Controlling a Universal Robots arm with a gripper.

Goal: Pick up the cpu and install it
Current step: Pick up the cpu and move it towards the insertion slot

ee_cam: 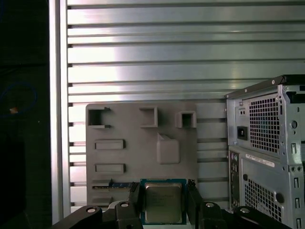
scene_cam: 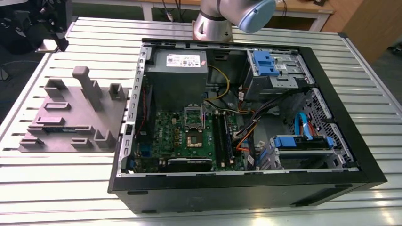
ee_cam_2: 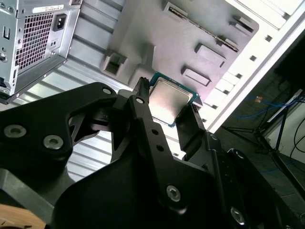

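In both wrist views the cpu (ee_cam: 163, 202) (ee_cam_2: 167, 99), a small square chip with a shiny metal top and a green rim, sits between the black fingers of my gripper (ee_cam: 163, 192) (ee_cam_2: 167, 98). The gripper is shut on its two opposite edges and holds it well above the grey fixture tray (ee_cam: 143, 143) (ee_cam_2: 181, 38). In the exterior view, the open socket (scene_cam: 193, 139) shows on the green motherboard (scene_cam: 188, 136) inside the computer case (scene_cam: 351, 155). Its silver bracket (scene_cam: 193, 115) stands upright.
The grey fixture tray (scene_cam: 69, 113) lies on the slatted metal table (scene_cam: 50, 188) at the exterior view's left of the case. A grey power supply (scene_cam: 178, 66), blue drive cages (scene_cam: 270, 63), and loose cables (scene_cam: 251, 129) fill the case. The arm's base (scene_cam: 213, 23) stands behind it.
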